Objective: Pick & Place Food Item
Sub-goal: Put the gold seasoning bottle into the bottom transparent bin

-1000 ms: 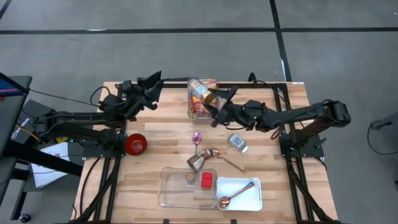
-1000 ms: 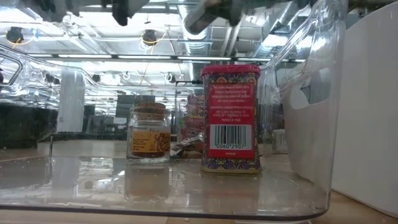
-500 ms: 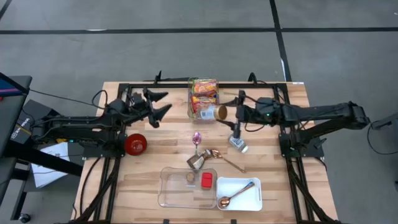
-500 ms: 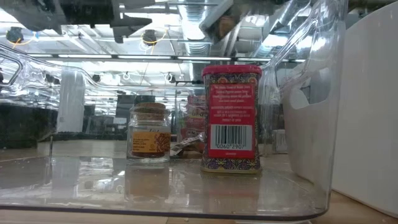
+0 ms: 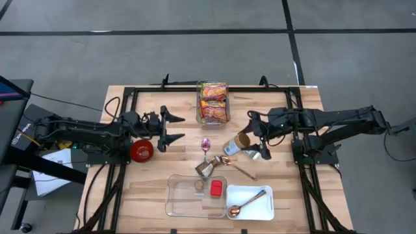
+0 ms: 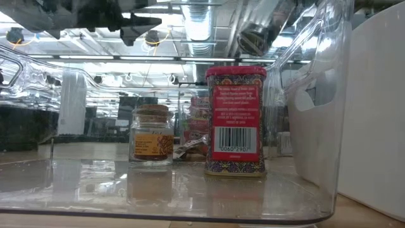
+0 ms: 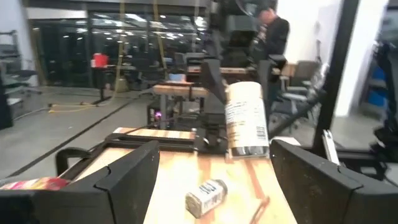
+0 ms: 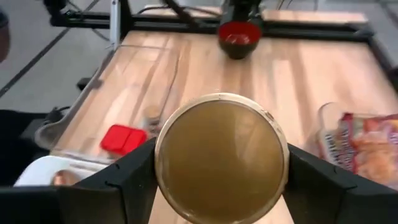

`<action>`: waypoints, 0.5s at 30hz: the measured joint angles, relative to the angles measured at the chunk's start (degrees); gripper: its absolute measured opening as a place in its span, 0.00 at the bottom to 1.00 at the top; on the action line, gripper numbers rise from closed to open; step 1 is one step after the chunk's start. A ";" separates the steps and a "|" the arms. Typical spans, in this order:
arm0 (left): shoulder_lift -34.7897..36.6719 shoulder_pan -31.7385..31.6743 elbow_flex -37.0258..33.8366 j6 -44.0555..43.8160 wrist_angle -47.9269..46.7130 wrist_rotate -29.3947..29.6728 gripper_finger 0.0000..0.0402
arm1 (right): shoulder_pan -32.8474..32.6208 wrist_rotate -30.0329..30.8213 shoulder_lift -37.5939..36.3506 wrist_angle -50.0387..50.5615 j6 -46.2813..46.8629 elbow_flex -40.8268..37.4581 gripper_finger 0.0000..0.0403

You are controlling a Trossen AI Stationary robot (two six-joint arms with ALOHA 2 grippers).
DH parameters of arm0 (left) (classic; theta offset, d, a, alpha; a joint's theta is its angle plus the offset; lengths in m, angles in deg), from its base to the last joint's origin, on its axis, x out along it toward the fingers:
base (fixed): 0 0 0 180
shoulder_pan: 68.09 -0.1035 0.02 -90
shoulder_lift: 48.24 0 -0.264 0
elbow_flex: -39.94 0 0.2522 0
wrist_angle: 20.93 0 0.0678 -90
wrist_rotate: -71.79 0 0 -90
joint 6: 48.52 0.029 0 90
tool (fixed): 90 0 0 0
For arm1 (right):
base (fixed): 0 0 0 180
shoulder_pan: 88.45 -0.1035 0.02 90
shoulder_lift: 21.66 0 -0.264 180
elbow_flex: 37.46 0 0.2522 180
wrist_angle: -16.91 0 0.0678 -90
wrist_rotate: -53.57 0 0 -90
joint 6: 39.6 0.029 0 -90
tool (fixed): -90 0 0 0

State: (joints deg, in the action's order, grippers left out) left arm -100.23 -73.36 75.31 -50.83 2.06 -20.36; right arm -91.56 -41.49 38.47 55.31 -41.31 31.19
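The right gripper (image 5: 245, 141) has its fingers half hidden behind the cylindrical gold-lidded white-labelled can (image 5: 236, 143), which sits squarely between its 2 dark fingers (image 8: 118, 186), clamped, tilted in the air above the wooden table (image 5: 175, 156). The left gripper (image 5: 174, 127) hangs spread wide, holding nothing, near the red bowl (image 5: 142, 149).

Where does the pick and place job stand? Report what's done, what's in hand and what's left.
Done: the clear tray already holds a small corked jar and a red tin. In hand: the right gripper holds a can above the table, gold end facing the wrist camera. Left: the can is not set down, and a small shaker jar lies on the table. The left gripper hangs open, empty.
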 joint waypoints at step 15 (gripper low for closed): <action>-0.64 5.40 0.02 5.38 -2.56 9.20 0.75 | -11.82 -1.26 15.73 10.64 0.46 18.32 0.67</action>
State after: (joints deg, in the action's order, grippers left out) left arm -100.86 -67.97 75.33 -45.46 -0.50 -11.16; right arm -103.38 -42.76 54.20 65.95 -40.85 49.52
